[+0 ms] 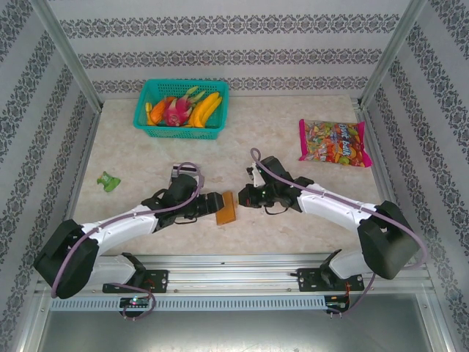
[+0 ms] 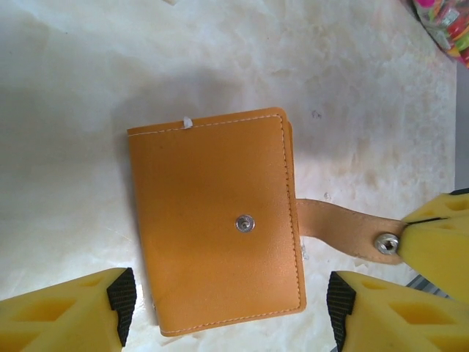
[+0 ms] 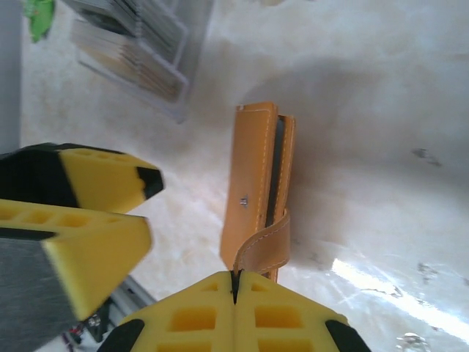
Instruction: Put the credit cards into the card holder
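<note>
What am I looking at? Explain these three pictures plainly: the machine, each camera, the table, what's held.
The left arm and right arm are robot arms bolted at the table's near edge. Each ends in a two-finger gripper with yellow pads. The wide picture comes from a camera above and behind them. The other two come from a camera on each wrist, looking past its own fingers. On the table lie an orange wallet, a green basket of fruit, a bag of sweets, a small green object and a clear box holding cards. The right gripper is pinched shut on the wallet's strap, which is unsnapped. The left gripper stands open beside the closed wallet, holding nothing.
</note>
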{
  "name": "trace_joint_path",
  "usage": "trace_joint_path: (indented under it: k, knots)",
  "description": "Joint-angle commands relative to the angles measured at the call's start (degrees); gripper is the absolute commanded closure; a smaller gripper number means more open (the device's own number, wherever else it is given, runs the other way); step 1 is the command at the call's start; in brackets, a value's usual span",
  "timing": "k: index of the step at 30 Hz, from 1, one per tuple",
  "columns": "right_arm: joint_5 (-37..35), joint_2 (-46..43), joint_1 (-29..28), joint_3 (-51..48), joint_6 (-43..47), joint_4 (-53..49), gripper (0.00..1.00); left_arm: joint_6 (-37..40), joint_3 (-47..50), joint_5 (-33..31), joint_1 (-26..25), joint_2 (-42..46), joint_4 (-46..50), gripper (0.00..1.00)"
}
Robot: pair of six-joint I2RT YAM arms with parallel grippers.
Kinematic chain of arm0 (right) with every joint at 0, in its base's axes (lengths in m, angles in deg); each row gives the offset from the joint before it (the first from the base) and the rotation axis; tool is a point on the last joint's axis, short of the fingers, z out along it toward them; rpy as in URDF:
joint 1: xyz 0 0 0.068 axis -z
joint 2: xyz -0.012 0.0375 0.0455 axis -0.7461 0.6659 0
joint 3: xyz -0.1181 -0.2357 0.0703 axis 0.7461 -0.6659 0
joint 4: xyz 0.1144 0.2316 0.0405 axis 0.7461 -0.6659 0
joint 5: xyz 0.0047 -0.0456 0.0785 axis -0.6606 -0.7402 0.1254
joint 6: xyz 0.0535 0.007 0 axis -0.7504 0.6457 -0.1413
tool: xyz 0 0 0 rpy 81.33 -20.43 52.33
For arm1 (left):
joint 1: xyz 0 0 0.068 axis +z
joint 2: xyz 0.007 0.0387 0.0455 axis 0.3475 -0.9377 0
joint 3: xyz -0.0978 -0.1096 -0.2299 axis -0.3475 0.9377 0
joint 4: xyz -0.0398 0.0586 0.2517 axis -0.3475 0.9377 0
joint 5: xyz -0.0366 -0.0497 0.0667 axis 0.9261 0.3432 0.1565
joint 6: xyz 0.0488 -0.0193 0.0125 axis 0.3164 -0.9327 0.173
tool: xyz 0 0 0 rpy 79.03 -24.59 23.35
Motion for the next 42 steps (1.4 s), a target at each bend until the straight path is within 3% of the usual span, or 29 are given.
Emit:
trace_joint_path:
  k: [1, 11, 19, 22, 30, 34, 42]
  knots:
    - [4.5, -1.7, -0.1, 1.0, -0.3, 3.6, 1.00, 3.2, -3.0, 1.7, -0.1, -0.3, 3.0, 0.27]
    - [6.7, -2.1, -0.2, 1.1, -2.3, 6.3, 1.00, 4.5, -5.7, 2.1, -0.1, -4.6, 4.9, 0.27]
    - [5.6, -1.5, -0.2, 1.0, -2.5, 5.2, 0.99, 4.8, -5.6, -0.5, -0.1, -6.4, 7.1, 0.45]
    - [0.2, -1.1, 0.6, 1.7, -1.7, -0.9, 1.00, 5.3, -5.5, -2.0, -0.1, -6.0, 8.6, 0.63]
    - [-11.9, 1.6, 2.9, -0.1, 2.4, -11.3, 1.00, 4.4, -2.3, -4.4, -0.1, -4.1, 10.5, 0.84]
    - [-11.1, 5.6, 3.1, -1.0, 2.9, -9.8, 0.98, 3.3, -0.2, -4.1, -0.1, -4.5, 9.6, 0.93]
    - [-15.7, 8.7, 0.9, 0.6, 3.0, -12.0, 0.94, 0.7, 4.6, -4.7, -0.1, -4.0, 8.3, 0.94]
